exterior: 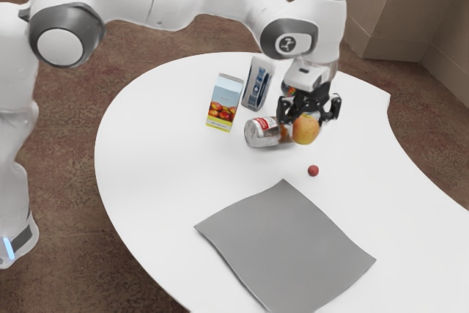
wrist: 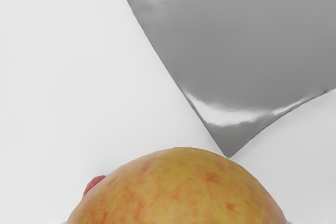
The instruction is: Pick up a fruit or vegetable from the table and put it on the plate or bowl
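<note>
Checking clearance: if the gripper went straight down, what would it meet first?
Probably the bare white table, beside the tipped can; the fruit the gripper holds would land first. Height unclear.

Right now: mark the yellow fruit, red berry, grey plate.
yellow fruit (exterior: pixel 306 130), exterior view, its yellow-red side.
red berry (exterior: pixel 314 171), exterior view, its middle.
grey plate (exterior: pixel 286 251), exterior view, bare middle.
</note>
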Controlling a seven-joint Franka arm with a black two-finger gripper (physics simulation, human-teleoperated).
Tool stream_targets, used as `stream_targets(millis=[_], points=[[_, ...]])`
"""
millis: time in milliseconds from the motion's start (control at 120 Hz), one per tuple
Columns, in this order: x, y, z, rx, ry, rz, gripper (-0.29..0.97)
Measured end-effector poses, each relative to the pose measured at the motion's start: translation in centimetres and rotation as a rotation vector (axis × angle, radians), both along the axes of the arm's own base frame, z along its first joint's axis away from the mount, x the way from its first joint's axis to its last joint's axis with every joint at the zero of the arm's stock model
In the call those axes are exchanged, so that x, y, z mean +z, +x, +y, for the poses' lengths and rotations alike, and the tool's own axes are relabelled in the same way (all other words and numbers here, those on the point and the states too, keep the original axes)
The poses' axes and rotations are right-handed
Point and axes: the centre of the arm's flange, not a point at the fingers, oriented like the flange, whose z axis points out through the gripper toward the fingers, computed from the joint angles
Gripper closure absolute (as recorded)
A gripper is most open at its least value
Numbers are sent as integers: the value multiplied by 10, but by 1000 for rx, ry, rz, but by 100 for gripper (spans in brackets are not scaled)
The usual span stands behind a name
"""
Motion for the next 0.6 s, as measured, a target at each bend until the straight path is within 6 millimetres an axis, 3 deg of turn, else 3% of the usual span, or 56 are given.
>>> stream_targets(millis=[92, 150, 208, 275, 308, 367, 450, 600], points=[[51, -44, -17, -53, -4, -24, 29], [71, -66, -30, -88, 8, -26, 29], [87, -104, -40, -131, 7, -27, 30], [100, -161, -12, -120, -3, -36, 30], [105, -193, -8, -115, 18, -48, 29], [98, -224, -20, -122, 65, -40, 29], [81, -248, -64, -203, 94, -11, 29], [35, -250, -137, -304, 113, 76, 30]])
